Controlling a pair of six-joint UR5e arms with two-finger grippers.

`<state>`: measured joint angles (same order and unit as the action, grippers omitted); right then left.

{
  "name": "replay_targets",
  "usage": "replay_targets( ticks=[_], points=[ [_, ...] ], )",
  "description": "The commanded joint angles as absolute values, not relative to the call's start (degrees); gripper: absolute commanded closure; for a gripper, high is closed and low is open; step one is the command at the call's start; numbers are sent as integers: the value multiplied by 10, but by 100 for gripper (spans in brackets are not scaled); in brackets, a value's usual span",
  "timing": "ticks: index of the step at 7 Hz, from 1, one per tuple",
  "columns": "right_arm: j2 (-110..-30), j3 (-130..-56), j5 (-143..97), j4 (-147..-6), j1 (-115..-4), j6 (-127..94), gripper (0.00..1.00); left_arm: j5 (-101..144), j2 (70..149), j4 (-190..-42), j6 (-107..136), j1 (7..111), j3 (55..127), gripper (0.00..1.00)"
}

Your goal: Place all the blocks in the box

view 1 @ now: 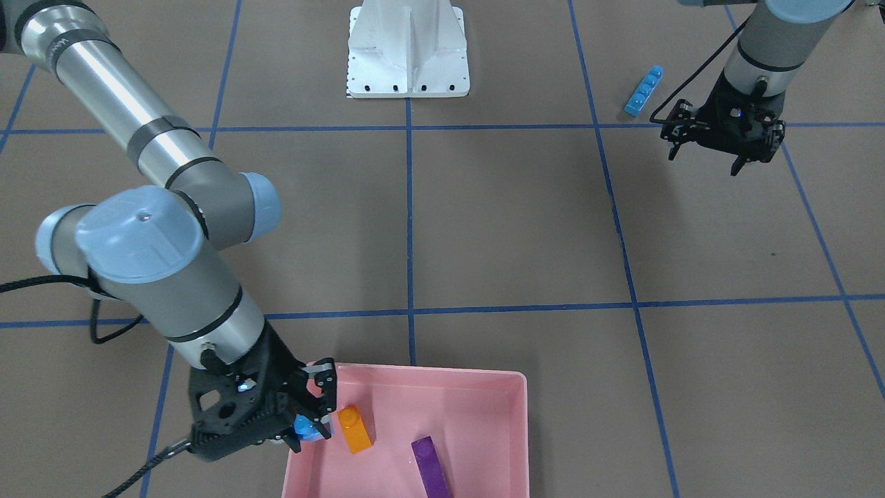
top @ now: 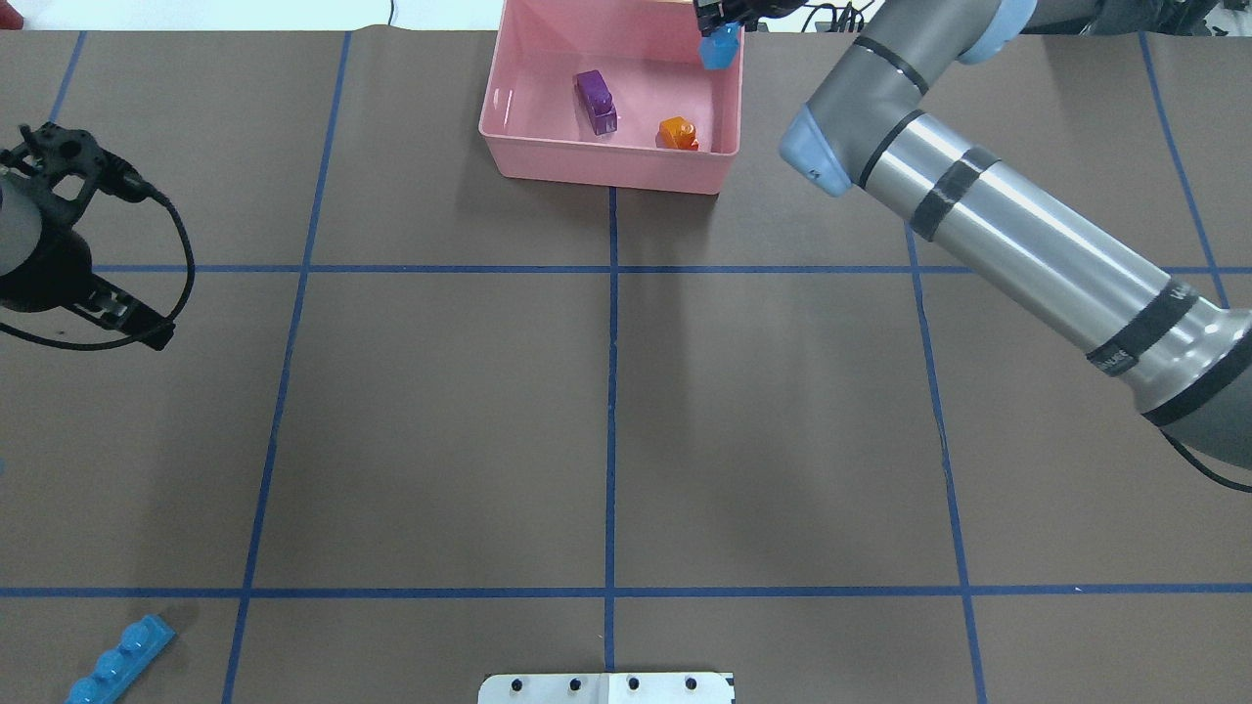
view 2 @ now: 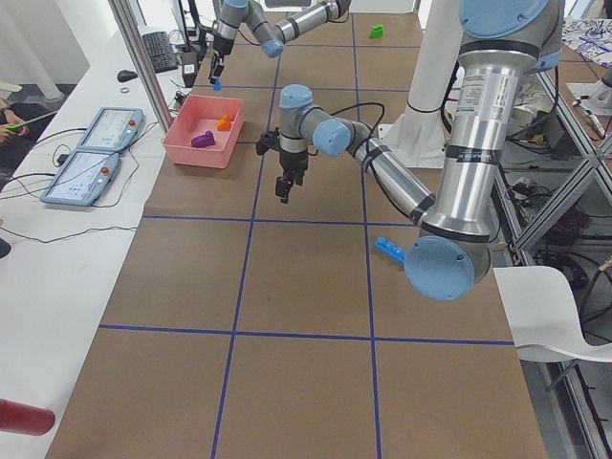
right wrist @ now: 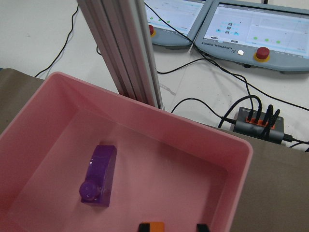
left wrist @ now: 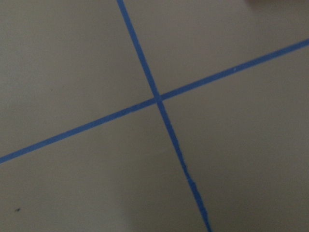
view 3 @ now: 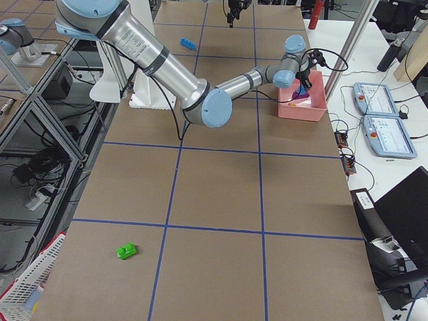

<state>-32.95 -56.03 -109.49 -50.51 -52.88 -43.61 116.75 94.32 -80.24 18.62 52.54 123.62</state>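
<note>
The right tool (view 1: 309, 425) is cut off by the top edge overhead and partly hidden by its own wrist from the front. It pinches the small blue brick (top: 721, 47) over the 2 o'clock corner of the pink box (top: 606, 166). There are five bricks. The orange brick (top: 677, 132) and purple brick (top: 596, 98) lie in the box. The long blue brick (top: 119, 662) sits at 7 o'clock on the surface (top: 782, 440). The green brick (view 3: 126, 251) shows only in the side views (small there). The left tool (view 1: 704, 162) hangs spread over bare surface.
</note>
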Motion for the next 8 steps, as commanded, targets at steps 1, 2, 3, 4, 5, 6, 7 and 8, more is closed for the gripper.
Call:
replay_targets(
  ticks=[1, 2, 3, 4, 5, 6, 7, 8],
  points=[
    [-292, -513, -1023, -500, -490, -453, 100, 1168, 832, -881, 151, 510, 1247, 0],
    [-283, -506, -1000, -500, -483, -453, 93, 1173, 781, -954, 159, 498, 1247, 0],
    [-270, -491, -998, -500, -483, -453, 12, 1187, 740, -1005, 176, 474, 1246, 0],
    [-265, -491, -991, -500, -485, -458, 2, 1187, 714, -1057, 245, 434, 1245, 0],
    [-264, -493, -991, -500, -489, -469, 1, 1178, 692, -1103, 318, 359, 1242, 0],
    [-263, -504, -994, -502, -493, -475, 1, 1161, 662, -1147, 356, 314, 1242, 0],
    [-264, -519, -999, -506, -495, -475, 1, 1145, 629, -1181, 363, 284, 1242, 0],
    [-267, -531, -1022, -509, -500, -478, 1, 1142, 612, -1199, 386, 258, 1241, 0]
  ],
)
